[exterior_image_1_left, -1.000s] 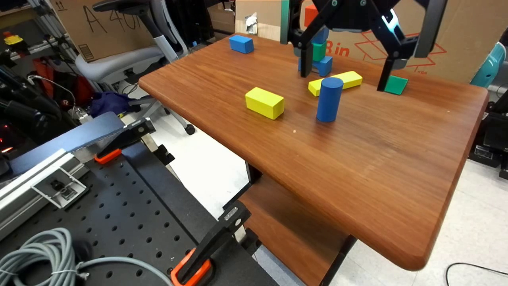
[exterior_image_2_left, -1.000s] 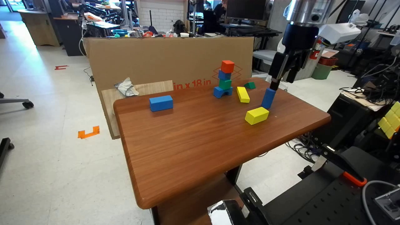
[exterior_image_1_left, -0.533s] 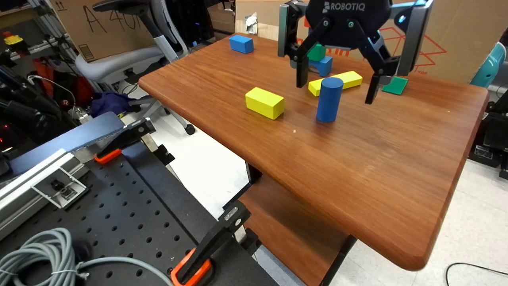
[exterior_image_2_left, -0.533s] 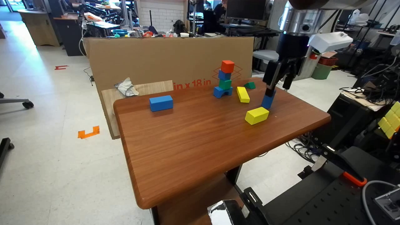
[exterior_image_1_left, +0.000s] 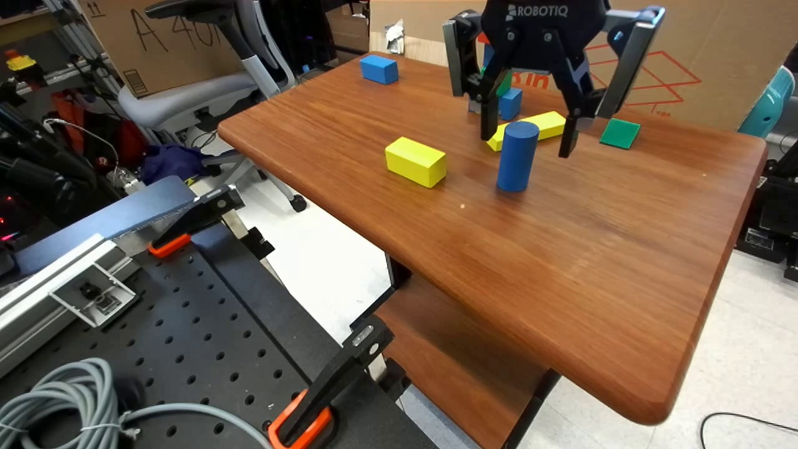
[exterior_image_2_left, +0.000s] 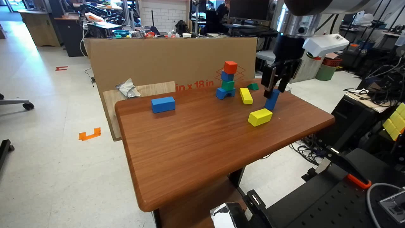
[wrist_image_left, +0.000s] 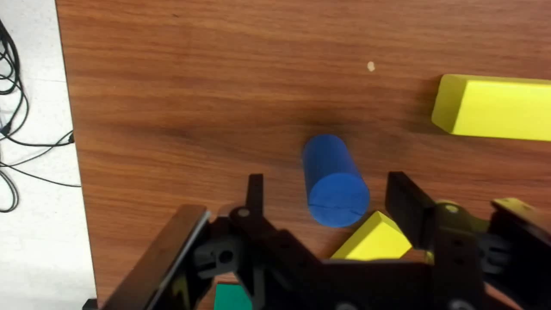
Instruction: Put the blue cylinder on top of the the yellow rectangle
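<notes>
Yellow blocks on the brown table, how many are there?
2: the chunky yellow block near the blue cylinder, and the long yellow bar between that cylinder and the block tower. None seems hidden.

Brown table (exterior_image_2_left: 190,136) on pale, glare-streaked floor (exterior_image_2_left: 60,177). Cardboard (exterior_image_2_left: 167,63) upright behind; white brick wall (exterior_image_2_left: 167,15) beyond. Grey chair (exterior_image_1_left: 193,101) nearby.

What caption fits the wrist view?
Open pincer, blue cylinder standing ungripped, yellow rectangular block cut off at the right edge.
</notes>
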`<state>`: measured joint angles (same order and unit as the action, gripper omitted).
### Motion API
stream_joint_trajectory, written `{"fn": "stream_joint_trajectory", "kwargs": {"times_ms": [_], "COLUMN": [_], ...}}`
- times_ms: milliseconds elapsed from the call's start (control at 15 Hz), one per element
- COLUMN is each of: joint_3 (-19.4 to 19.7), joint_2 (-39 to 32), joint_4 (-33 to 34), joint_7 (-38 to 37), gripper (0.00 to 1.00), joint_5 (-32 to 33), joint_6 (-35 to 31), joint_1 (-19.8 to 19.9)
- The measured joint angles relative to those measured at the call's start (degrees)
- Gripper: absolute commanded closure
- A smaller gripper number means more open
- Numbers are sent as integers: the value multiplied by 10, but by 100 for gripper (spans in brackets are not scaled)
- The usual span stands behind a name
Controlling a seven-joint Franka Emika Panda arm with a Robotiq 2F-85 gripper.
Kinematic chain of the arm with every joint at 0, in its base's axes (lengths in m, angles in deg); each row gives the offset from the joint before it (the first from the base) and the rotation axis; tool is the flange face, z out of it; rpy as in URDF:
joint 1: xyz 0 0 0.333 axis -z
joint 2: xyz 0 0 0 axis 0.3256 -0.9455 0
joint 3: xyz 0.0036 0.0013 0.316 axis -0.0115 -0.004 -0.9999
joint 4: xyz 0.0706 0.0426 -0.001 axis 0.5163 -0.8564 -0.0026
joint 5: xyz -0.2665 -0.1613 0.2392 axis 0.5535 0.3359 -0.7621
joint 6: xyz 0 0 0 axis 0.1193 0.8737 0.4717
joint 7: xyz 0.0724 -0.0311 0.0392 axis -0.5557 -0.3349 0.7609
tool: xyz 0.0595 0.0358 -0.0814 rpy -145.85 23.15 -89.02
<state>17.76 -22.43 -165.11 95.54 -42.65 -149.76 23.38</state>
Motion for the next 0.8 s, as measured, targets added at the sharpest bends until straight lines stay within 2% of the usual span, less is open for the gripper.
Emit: {"fn": "stream_joint_trajectory", "kwargs": {"times_ms": [267, 333, 800], "joint_3": [-10, -12, -11], "joint_2": [-6, -7, 3], "joint_4": [0, 0, 19], "joint_7": [-10, -11, -32], "gripper": [88, 92, 92], "joint_5": [0, 0, 0], "joint_6": [1, 1, 4], "joint_1": [0, 0, 0]}}
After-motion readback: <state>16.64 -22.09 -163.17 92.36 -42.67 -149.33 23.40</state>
